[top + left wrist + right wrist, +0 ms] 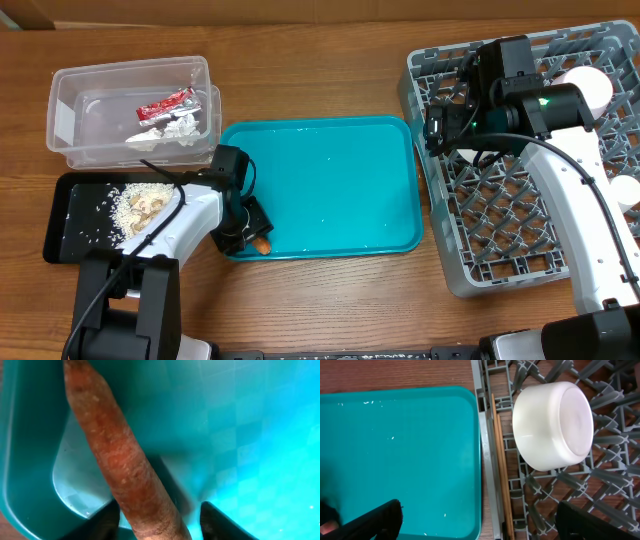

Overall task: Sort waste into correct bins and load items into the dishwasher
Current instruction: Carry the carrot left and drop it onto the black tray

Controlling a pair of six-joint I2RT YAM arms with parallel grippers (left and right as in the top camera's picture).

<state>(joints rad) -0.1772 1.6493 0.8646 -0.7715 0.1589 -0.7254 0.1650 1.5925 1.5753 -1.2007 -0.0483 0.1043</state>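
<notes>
A small orange carrot [125, 460] lies in the front-left corner of the teal tray [330, 180]. My left gripper [160, 527] is open and straddles the carrot's thick end; the carrot also shows in the overhead view [263, 245]. My right gripper [480, 522] is open and empty above the left edge of the grey dish rack [500, 240]. Below it a small white bowl [552, 425] sits upside down in the rack, with two wooden chopsticks [501, 460] along the rack's left side. The clear tub [70, 110] holds the red-and-silver wrapper [165, 104] and crumpled paper [175, 130]. The black tray [70, 235] holds beige scraps [140, 205].
Pale round crockery [590, 85] sits at the rack's far right, partly hidden by my right arm. Another white piece [628, 190] shows at the right edge. The teal tray has only small crumbs besides the carrot. Bare wooden table [330, 60] surrounds everything.
</notes>
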